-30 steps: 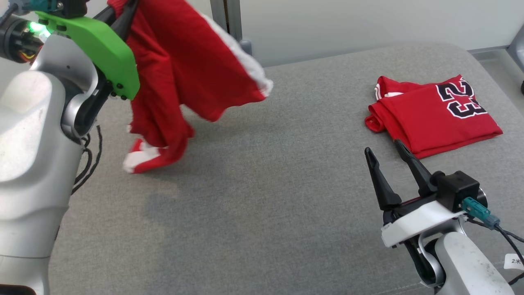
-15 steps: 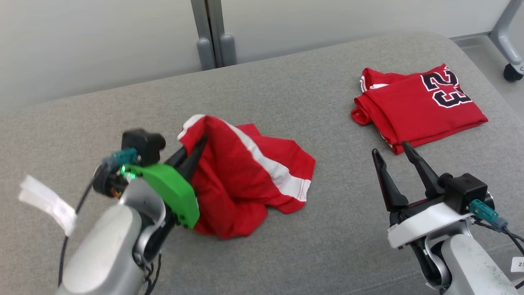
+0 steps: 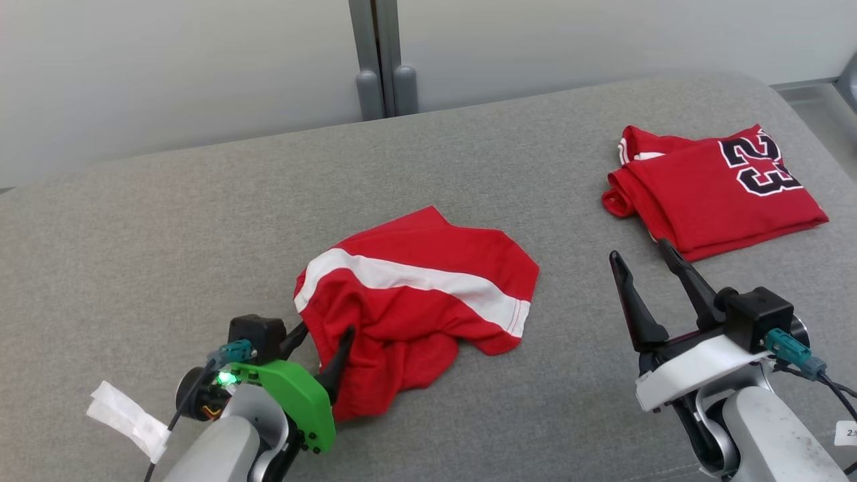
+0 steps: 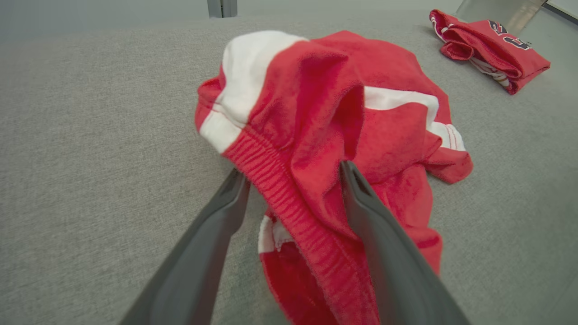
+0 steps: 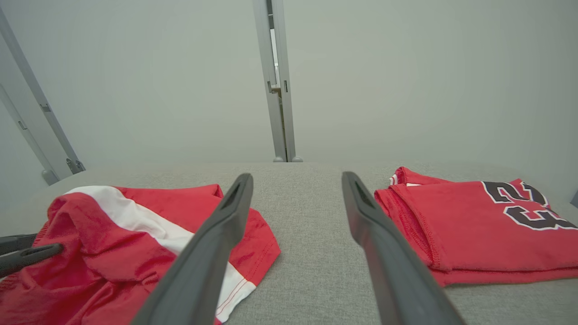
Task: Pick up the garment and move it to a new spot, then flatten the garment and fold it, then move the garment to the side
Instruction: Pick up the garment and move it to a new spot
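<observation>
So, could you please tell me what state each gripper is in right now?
Left gripper: open, straddling the waistband of the red shorts.
Right gripper: open, holding nothing.

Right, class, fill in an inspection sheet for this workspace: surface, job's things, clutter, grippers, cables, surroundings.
Surface: grey fabric surface, both garments lying on it.
Job's things: red garment with a white stripe, crumpled in a heap, not yet flattened.
Clutter: folded red jersey numbered 23, apart to the right.
Grippers: left gripper open, fingers either side of the garment's waistband; right gripper open, holding nothing, near the jersey.
Cables: dark cable at the right wrist.
Surroundings: pale wall, grey post.
</observation>
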You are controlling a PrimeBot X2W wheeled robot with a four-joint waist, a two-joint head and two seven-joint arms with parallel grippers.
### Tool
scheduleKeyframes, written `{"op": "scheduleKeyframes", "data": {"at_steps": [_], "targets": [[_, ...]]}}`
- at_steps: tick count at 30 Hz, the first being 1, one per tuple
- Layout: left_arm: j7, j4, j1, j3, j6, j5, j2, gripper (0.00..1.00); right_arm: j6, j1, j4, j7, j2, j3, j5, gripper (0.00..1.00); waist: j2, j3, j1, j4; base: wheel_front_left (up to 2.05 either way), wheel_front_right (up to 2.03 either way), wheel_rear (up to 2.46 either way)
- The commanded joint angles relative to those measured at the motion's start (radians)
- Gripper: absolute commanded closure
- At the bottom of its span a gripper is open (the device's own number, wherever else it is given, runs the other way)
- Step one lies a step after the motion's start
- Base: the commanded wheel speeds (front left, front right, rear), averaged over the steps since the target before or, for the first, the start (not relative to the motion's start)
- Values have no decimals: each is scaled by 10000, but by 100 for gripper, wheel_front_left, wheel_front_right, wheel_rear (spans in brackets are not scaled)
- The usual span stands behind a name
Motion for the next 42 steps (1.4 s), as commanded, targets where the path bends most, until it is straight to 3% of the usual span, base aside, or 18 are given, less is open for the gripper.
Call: {"op": "scheduleKeyframes", "data": {"at_steps": [1, 6, 16, 21, 24, 30, 42], "targets": [[-173, 64, -178, 54, -49, -80, 5, 0, -15, 131, 26, -27, -25, -23, 42, 0, -1, -102, 0, 163, 0, 0, 0], [-594, -161, -495, 489, 24, -261, 353, 0, -15, 212, 21, -27, -16, -81, 19, 0, -1, -183, 0, 329, 0, 0, 0], [-1676, -2619, 314, 2151, 1521, -464, 1504, 0, -15, 418, -83, -27, -7, -159, 21, 0, -1, -279, 0, 391, 0, 0, 0], [-2152, -3659, 1529, 2642, 2304, -77, 1304, 0, -15, 480, -106, -27, 40, -135, 31, 0, -1, -233, 0, 337, 0, 0, 0], [-2235, -3931, 2335, 2894, 2610, -8, 744, 0, -15, 516, -88, -27, 51, -130, 87, 0, -1, -225, 0, 311, 0, 0, 0], [-2232, -4033, 2994, 3190, 2471, 588, -60, 0, -15, 408, -48, -27, 19, -196, 95, 0, -1, -191, 0, 400, 0, 0, 0], [-2228, -3719, 3183, 4024, 1906, 1183, -626, 0, -15, 430, 83, -27, -89, -25, 166, 0, -1, -313, 0, 421, 0, 0, 0]]}}
